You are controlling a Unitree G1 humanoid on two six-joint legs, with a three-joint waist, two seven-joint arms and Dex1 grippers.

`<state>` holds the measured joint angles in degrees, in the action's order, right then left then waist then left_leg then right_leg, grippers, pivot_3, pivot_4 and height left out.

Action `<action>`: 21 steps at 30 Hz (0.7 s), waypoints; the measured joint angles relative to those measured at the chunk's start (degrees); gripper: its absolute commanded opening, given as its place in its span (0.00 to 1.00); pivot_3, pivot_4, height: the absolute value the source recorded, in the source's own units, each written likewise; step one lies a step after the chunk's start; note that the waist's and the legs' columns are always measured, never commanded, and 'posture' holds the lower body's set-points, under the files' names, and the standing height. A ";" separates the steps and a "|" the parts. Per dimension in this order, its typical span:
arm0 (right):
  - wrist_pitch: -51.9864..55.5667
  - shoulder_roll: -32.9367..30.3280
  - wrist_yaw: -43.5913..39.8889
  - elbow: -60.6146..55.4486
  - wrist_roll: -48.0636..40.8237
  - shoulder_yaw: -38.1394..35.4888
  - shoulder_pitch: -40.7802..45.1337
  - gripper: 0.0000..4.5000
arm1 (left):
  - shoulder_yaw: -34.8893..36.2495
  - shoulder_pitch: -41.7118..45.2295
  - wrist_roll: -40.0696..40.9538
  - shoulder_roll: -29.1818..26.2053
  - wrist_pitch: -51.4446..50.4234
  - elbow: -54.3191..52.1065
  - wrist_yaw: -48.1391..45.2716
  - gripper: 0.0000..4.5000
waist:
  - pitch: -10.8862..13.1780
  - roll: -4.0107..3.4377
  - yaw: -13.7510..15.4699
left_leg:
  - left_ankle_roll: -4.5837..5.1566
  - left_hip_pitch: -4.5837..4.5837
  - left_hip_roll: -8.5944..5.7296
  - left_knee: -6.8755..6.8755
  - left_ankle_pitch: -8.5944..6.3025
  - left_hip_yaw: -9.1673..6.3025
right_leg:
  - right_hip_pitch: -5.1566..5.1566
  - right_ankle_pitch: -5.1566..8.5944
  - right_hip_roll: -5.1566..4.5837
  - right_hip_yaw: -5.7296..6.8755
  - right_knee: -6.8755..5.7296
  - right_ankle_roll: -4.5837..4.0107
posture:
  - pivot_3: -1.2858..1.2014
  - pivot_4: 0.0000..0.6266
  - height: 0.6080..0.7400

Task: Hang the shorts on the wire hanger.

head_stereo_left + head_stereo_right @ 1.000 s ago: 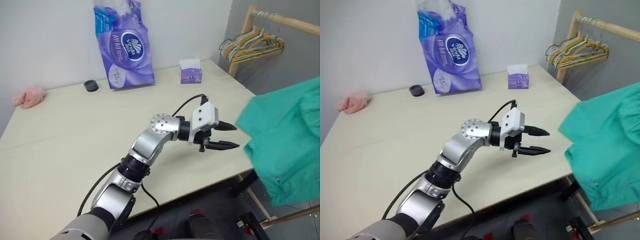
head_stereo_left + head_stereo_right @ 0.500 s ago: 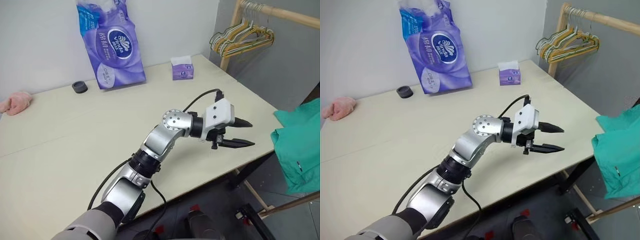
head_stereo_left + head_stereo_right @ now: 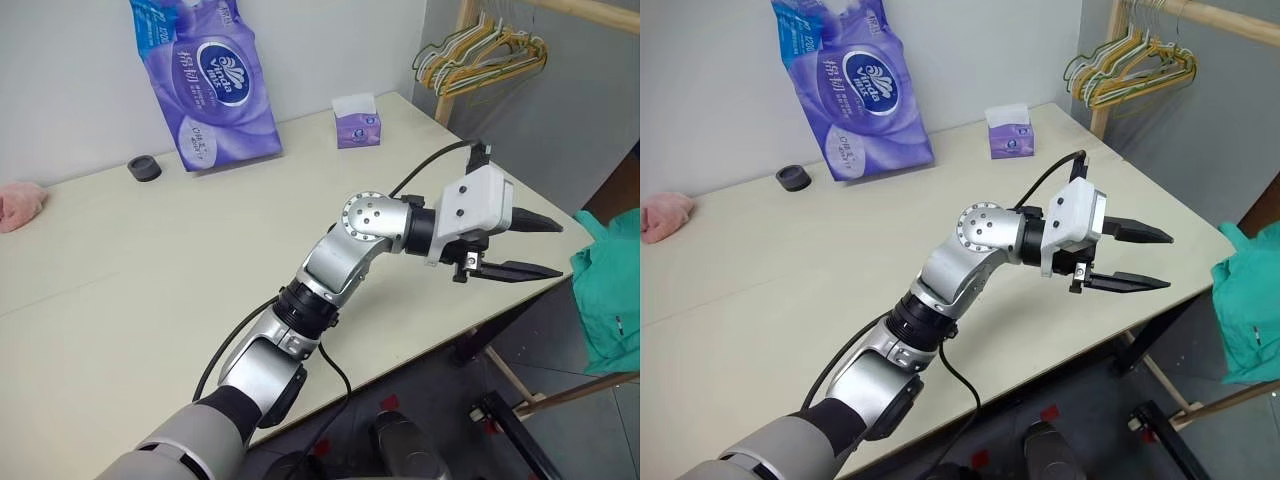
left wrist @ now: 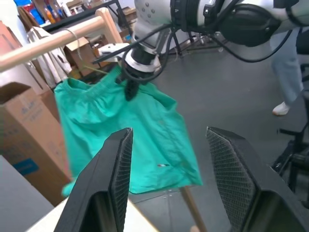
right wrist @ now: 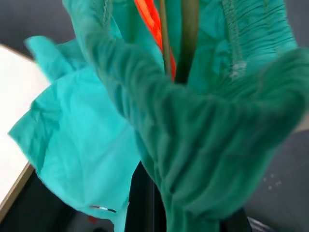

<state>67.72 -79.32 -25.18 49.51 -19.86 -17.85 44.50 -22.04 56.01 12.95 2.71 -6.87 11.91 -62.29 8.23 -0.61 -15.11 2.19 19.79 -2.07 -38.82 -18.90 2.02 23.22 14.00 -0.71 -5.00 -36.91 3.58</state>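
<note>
Left end effector (image 3: pixel 535 246) has risen, now near the surface's (image 3: pixel 150 260) right edge, fingers apart and empty. Right end effector (image 4: pixel 129 89) stays clamped on the shorts' (image 4: pixel 125 140) waistband; shorts hang well off that right edge, farther out than before.

Place: robot test room, lab-like | Signs: bare tabletop (image 3: pixel 120 270) by plain wall, wooden rack (image 3: pixel 470 20), cardboard boxes (image 4: pixel 21 130), grey floor (image 4: pixel 231 96), black stands (image 4: pixel 299 154), cables | Props: tissue pack (image 3: pixel 205 85), tissue box (image 3: pixel 357 121)
</note>
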 measured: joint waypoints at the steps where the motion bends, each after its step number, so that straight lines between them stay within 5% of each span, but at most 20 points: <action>1: 0.00 -0.07 -0.53 0.20 0.44 0.16 0.24 0.00 | 0.00 0.16 -0.18 0.01 0.28 0.28 0.23 0.57 | 0.03 0.04 -0.01 | 0.02 0.00 -0.02 -0.01 -0.01 0.02 | 0.00 -0.01 -0.02 -0.02 0.00 0.04 | 0.39 0.26 1.00; 8: -0.96 -0.05 -2.44 0.62 2.84 1.72 3.61 0.00 | 0.00 0.97 -0.75 1.21 2.35 2.09 0.88 0.57 | 0.08 0.07 -0.57 | 0.21 0.00 -0.20 -0.03 -0.12 0.24 | 0.05 -0.03 -0.26 -0.26 0.03 0.33 | 0.39 0.26 1.00; 21: 5.54 0.06 0.01 -7.23 2.77 -5.55 3.53 0.90 | -0.01 1.22 -1.29 2.13 3.62 3.81 1.03 0.57 | 0.11 0.07 -0.89 | 0.29 0.00 -0.24 -0.04 -0.17 0.34 | 0.08 -0.02 -0.33 -0.40 0.02 0.46 | 0.38 0.23 1.00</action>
<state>73.26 -79.26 -25.18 42.27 -17.08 -23.41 48.03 -22.05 57.23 11.65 4.84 -3.24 15.73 -61.27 8.34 -0.53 -16.00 2.48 19.79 -2.31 -38.86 -19.07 2.36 23.29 13.98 -1.04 -5.41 -36.88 4.04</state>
